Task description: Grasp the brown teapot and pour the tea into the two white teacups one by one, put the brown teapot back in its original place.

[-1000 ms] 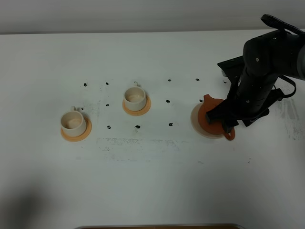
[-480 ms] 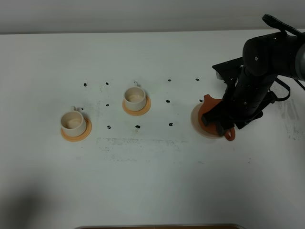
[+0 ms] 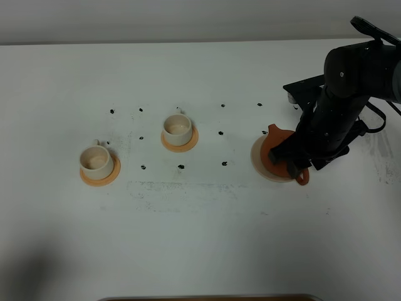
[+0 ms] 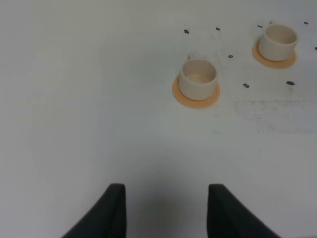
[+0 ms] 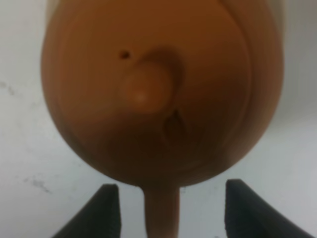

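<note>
Just changed: the right arm has eased a touch off to the side over the last second, and that's all. The teapot (image 3: 268,162) hasn't budged, nor has either cup.
Right gripper: the right gripper (image 5: 168,214) hangs low over the pot, jaws spread wide, one each side of the handle (image 5: 161,198), not pinching it.
Teapot: upright on its pale saucer (image 3: 255,164), over on the right of the table (image 3: 207,238), lid knob (image 5: 146,91) on top.
Meaning: handle lined up, no grip. Either a pick-up is coming or the pot has just been let go; I can't tell which, nor whether the cups hold tea.
Left gripper: the left gripper (image 4: 168,208) is parked wide with nothing between the jaws, looking across at the cups.
Cups: middle cup (image 3: 177,126) and left cup (image 3: 96,159), each on an orange coaster (image 3: 188,143), well apart from each other and from the pot.
Open room: bare table from pot to middle cup, with only small black marks (image 3: 224,163). A clear lane for a carry.
Edges: pot well in from the far and near edges; the handle overhangs the saucer rim.
</note>
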`<state>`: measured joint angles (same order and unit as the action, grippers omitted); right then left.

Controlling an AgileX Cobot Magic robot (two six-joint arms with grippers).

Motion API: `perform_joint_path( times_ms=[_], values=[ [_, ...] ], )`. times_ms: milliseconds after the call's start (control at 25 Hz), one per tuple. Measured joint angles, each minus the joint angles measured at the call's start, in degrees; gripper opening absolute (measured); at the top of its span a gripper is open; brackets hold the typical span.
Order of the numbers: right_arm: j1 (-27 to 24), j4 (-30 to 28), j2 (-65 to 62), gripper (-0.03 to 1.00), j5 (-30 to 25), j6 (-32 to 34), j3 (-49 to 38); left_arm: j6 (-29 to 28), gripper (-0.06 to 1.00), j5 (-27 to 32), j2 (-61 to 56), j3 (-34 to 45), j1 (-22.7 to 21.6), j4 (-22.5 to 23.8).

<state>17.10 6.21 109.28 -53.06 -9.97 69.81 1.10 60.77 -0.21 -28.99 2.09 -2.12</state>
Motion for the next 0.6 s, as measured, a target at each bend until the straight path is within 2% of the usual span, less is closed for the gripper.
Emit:
perform_joint_path(
  times_ms=[440,520,600],
  values=[
    [-0.50,0.06,1.61,0.48,-0.23,-0.10,0.00,0.00,0.41,0.00,0.00,0.00,0.00,0.00],
    [-0.50,0.06,1.61,0.43,-0.30,-0.23,0.00,0.00,0.41,0.00,0.00,0.00,0.00,0.00],
    [-0.50,0.06,1.61,0.28,-0.58,-1.55,0.00,0.00,0.41,0.00,0.00,0.00,0.00,0.00]
  ],
)
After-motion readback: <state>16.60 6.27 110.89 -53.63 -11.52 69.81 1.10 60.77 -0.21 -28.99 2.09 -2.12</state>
